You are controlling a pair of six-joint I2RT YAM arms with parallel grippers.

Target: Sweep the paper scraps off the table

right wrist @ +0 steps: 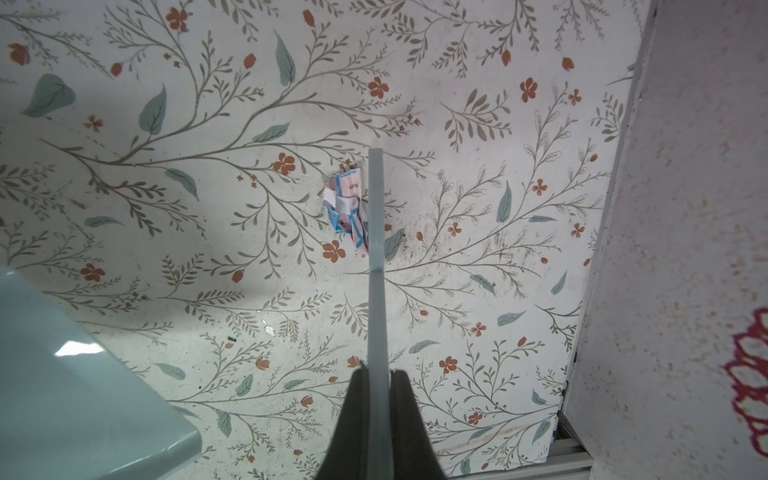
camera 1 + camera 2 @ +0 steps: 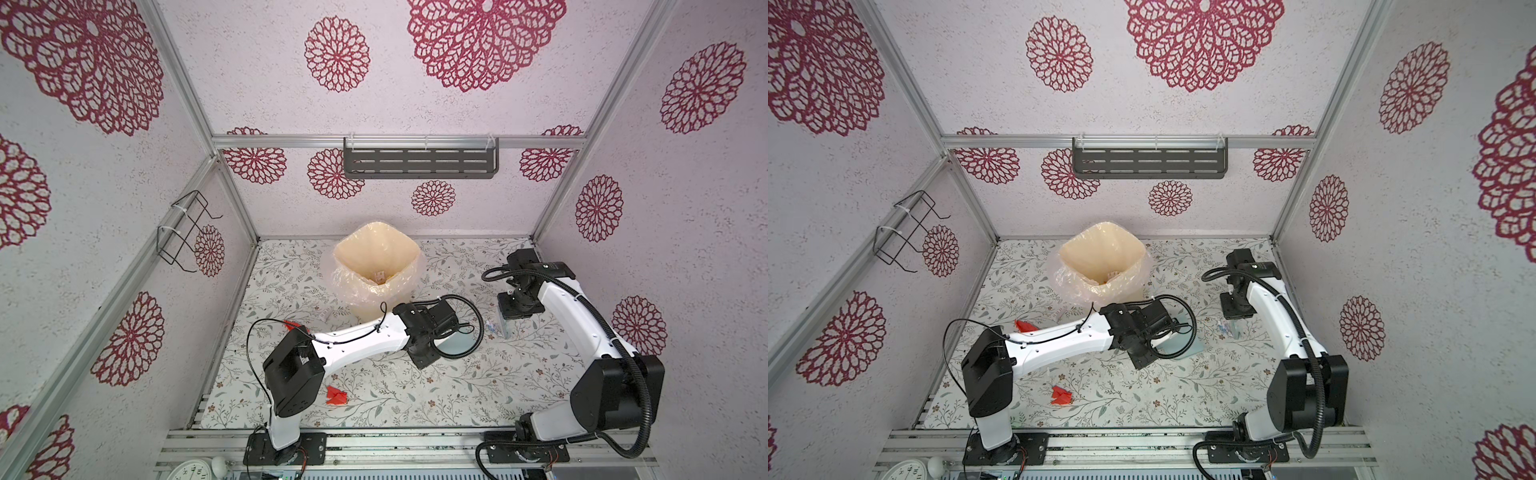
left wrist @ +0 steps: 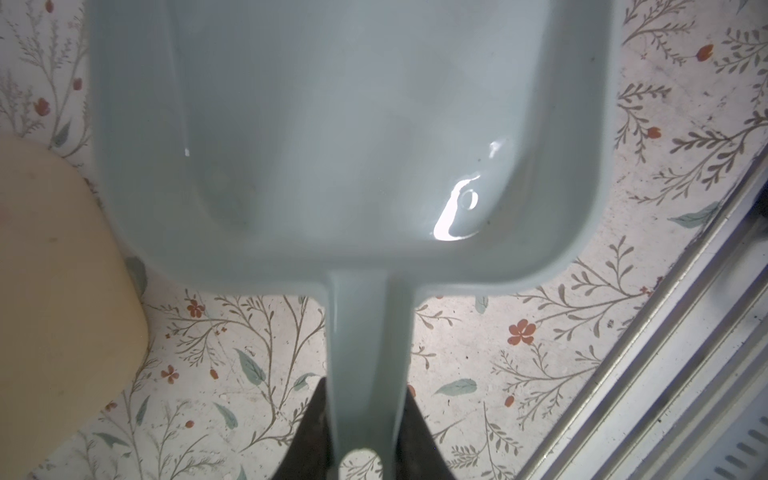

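Red paper scraps [image 2: 336, 395] lie lower left on the table [image 2: 415, 399], one half hidden by the left arm [image 2: 357, 340]. Light and limp, they are better pushed than pinched. The bin [image 2: 376, 266] stands centre. The dustpan [image 3: 332, 124] is clamped by the left gripper [image 3: 363, 415]. Rightward, a printed scrap [image 1: 347, 208] lies just beside the brush [image 1: 376, 291] clamped in the right gripper [image 1: 376, 395].

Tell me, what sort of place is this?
Probably a small test booth dressed like a home: crimson-flowered wallpaper panels in bare aluminium frame bars, two white-and-black robot arms bolted to a metal rail, and a cream plastic-lined waste bin.
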